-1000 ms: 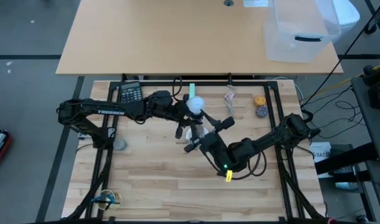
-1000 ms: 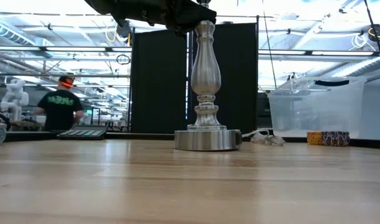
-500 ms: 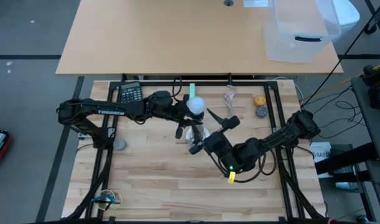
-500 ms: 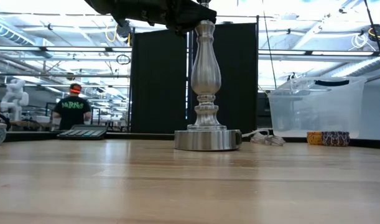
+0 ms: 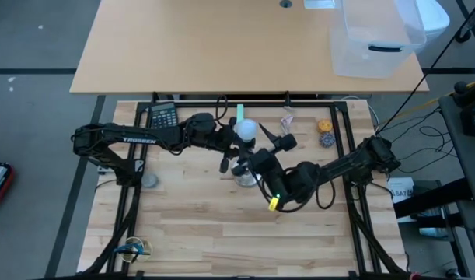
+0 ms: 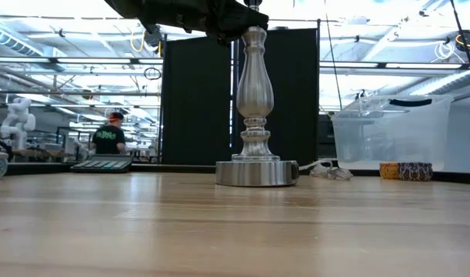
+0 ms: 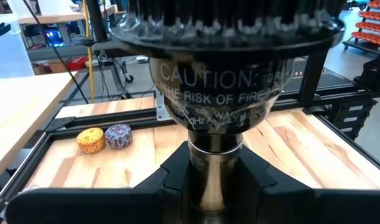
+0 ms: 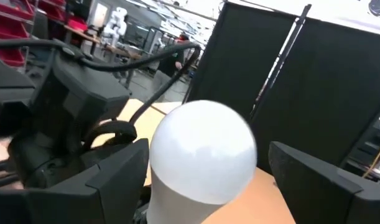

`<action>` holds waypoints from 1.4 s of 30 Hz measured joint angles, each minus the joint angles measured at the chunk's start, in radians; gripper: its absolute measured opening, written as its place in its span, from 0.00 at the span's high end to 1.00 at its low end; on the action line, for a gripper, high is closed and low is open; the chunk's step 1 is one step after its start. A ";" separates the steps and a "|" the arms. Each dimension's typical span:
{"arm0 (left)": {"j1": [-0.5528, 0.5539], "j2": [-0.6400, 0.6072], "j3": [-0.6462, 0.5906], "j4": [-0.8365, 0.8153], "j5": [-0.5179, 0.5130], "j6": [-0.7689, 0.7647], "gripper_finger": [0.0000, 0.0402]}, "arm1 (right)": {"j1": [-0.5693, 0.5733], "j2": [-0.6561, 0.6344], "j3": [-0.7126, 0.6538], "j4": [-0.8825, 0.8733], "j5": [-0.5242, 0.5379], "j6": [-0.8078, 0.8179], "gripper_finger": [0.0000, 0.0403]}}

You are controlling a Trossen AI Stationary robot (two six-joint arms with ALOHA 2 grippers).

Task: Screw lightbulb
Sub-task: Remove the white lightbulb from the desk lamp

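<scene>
Now right gripper [image 5: 266,145] spread wider, flanking lightbulb [image 5: 246,129].

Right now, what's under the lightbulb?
The lightbulb sits on the silver lamp stand, whose neck the left gripper clamps below the black socket. The right gripper stands open around the globe. The bulb's screw base is hidden.

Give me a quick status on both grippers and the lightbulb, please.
Left gripper clamped on lamp stand neck below socket. Right gripper open, fingers either side of lightbulb, not gripping. Lightbulb sits atop stand. Nothing in the way.
</scene>
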 joint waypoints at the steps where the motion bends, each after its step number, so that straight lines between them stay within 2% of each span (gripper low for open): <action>1: -0.001 0.000 0.000 0.001 -0.001 0.001 0.82 | -0.004 0.000 0.000 -0.008 0.000 0.011 0.21; 16: 0.000 0.000 0.000 0.005 -0.029 -0.003 0.82 | -0.055 0.000 0.000 -0.095 0.029 0.155 0.22; 27: -0.001 0.000 0.000 0.003 -0.038 0.001 0.82 | -0.055 0.000 0.000 -0.135 0.002 0.188 0.38; 35: -0.001 0.000 -0.001 -0.001 -0.027 0.008 0.82 | -0.050 0.000 0.000 -0.176 -0.038 0.174 0.38; 42: 0.000 0.000 0.000 -0.008 0.029 0.033 0.82 | -0.033 0.000 0.000 -0.170 -0.054 0.075 0.38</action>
